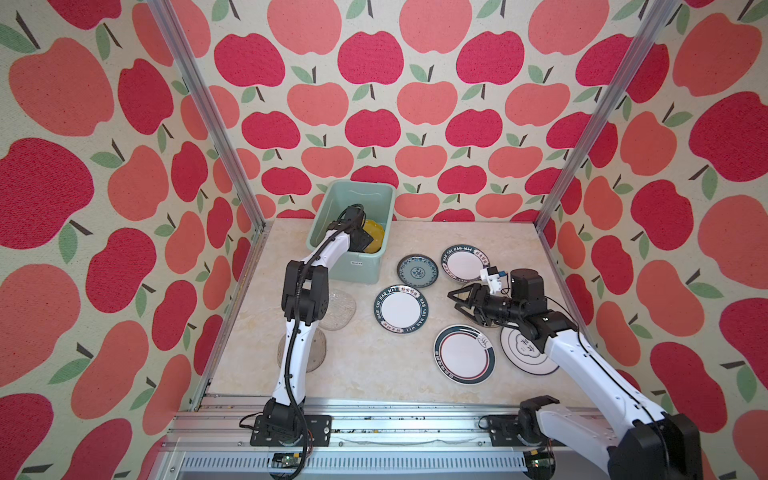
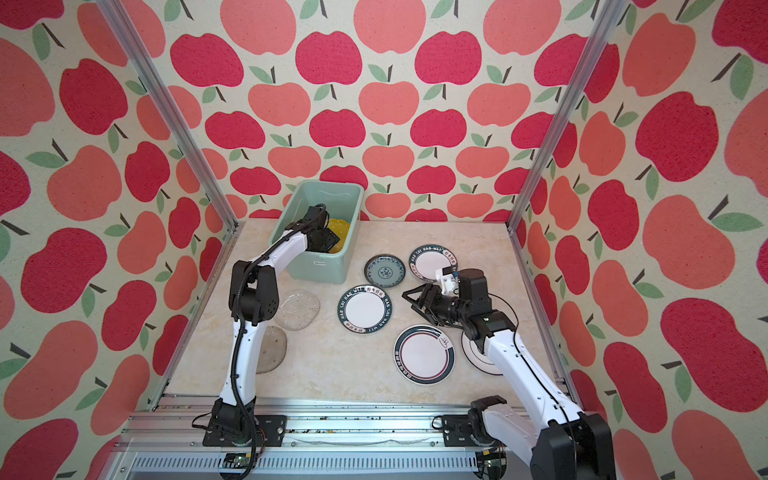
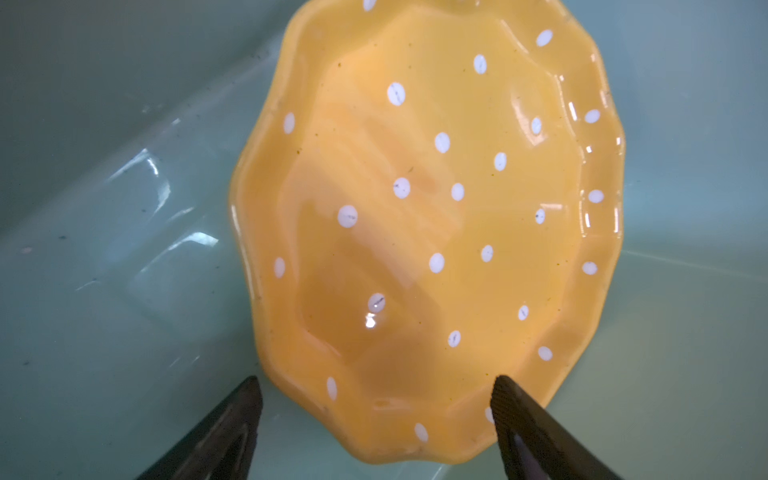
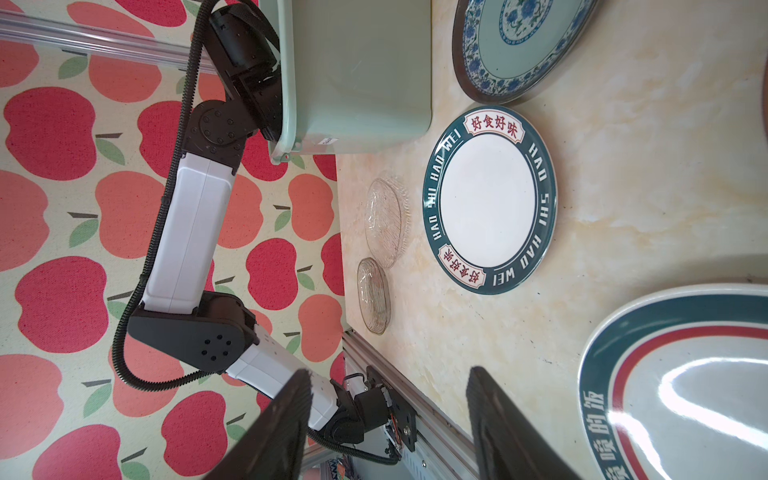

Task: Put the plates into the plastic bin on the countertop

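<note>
On the left we see our left gripper [image 3: 376,380] inside the green bin [image 1: 351,266], fingers spread over the yellow dotted plate [image 3: 415,208] lying there. Rightward, our right gripper [image 1: 454,302], spread and empty, hovers beside a lettered plate [image 1: 401,308] on the countertop [image 1: 374,374].

High overhead, facing down on whole countertop [image 1: 353,374]; close beyond left fingers [image 3: 226,432], yellow plate [image 3: 428,232]; low beyond right fingers [image 4: 507,424], lettered plate [image 4: 488,199] shared overhead.

Left end effector [image 3: 376,380] splayed, right [image 4: 389,372] (likewise)
</note>
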Tool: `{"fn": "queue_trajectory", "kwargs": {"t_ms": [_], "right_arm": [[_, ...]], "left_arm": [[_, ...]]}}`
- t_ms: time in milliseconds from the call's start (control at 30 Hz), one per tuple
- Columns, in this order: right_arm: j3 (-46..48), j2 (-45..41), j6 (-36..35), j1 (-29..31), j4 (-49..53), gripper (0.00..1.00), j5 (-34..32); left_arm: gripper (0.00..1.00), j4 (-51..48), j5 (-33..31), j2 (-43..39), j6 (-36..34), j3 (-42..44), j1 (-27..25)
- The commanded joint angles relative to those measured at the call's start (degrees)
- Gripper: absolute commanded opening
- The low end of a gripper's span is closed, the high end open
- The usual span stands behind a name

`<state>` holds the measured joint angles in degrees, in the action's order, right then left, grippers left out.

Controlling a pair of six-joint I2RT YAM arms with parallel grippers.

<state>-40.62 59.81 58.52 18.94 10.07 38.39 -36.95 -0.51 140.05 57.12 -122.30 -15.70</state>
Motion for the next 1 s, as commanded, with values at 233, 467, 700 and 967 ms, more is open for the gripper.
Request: {"fn": "queue_trajectory", "kwargs": {"t_ms": [233, 467, 700, 967], "right_arm": [[-2.75, 0.96, -5.00, -0.93, 3.83, 0.65, 1.73], [-6.13, 2.10, -11.27, -1.10, 10.36, 0.66, 0.50], [-11.79, 3.28, -20.01, -1.62, 20.90, 0.68, -3.15], [-16.33, 4.57, -27.33, -3.16, 28.38, 0.70, -6.84]], "left_arm": [[0.95, 2.28, 2.01, -8.55, -10.20, -3.56, -0.77], [0.98, 0.83, 1.38, -19.78, -19.64, 0.26, -2.18], [0.98, 5.20, 1.41, -38.68, -25.07, 17.21, -3.65], [0.97, 6.48, 13.04, -63.23, -27.68, 38.63, -6.38]]}}
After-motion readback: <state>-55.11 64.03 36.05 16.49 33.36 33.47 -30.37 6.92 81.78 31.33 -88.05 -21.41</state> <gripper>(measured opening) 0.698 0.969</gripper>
